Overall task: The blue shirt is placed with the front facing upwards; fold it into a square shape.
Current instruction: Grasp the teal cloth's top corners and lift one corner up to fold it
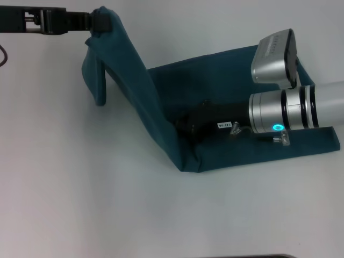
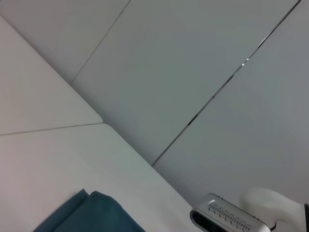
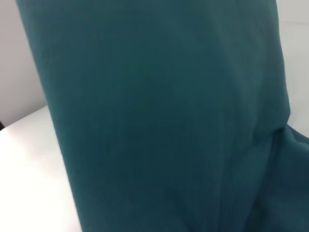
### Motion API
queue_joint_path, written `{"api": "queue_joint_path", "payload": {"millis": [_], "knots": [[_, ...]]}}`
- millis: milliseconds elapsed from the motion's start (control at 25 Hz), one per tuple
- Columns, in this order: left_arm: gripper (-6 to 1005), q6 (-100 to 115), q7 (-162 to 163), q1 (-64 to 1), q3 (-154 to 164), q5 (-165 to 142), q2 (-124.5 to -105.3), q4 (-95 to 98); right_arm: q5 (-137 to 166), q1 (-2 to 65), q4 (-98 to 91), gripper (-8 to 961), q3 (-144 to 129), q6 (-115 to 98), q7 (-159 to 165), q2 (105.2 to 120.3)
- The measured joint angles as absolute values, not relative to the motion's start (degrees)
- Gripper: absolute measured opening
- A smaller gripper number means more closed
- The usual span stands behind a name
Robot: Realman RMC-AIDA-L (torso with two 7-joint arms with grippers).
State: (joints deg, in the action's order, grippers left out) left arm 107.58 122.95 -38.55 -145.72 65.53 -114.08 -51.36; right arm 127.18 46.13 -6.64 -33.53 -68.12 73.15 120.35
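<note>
The blue shirt (image 1: 226, 75) lies on the white table (image 1: 80, 204) with plain teal cloth showing. My left gripper (image 1: 101, 22) is at the back left, shut on one end of the shirt and holding it raised. From there a band of cloth (image 1: 131, 86) slopes down to the fold at the front. My right arm reaches in from the right over the flat part, and my right gripper (image 1: 189, 124) rests at the foot of that raised band, partly hidden by it. The right wrist view is filled by the shirt (image 3: 169, 121). A corner of the shirt (image 2: 91, 215) shows in the left wrist view.
A dark cable (image 1: 2, 54) hangs at the far left edge. The right arm's silver camera housing (image 1: 274, 54) sits above the shirt's back right part and also shows as a silver housing (image 2: 227, 220) in the left wrist view. Grey wall panels (image 2: 193, 72) stand behind the table.
</note>
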Motion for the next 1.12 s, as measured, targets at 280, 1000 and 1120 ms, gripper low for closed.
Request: {"api": "queue_joint_path", "payload": {"millis": [280, 1000, 1120], "knots": [[67, 107.57, 122.89, -38.72, -145.75, 65.63, -114.08, -51.41, 127.18, 48.42, -4.94, 16, -34.29, -67.88, 73.31, 120.73], [76, 106.43, 121.33, -39.02, -145.41, 65.58, -115.03, -50.99, 126.78, 58.01, 2.82, 14, -33.16, -58.68, 70.44, 121.42], [78, 106.48, 121.11, -39.09, -145.24, 65.64, -115.38, -50.97, 126.76, 58.88, 3.38, 13, -32.58, -57.79, 70.12, 121.44]]}}
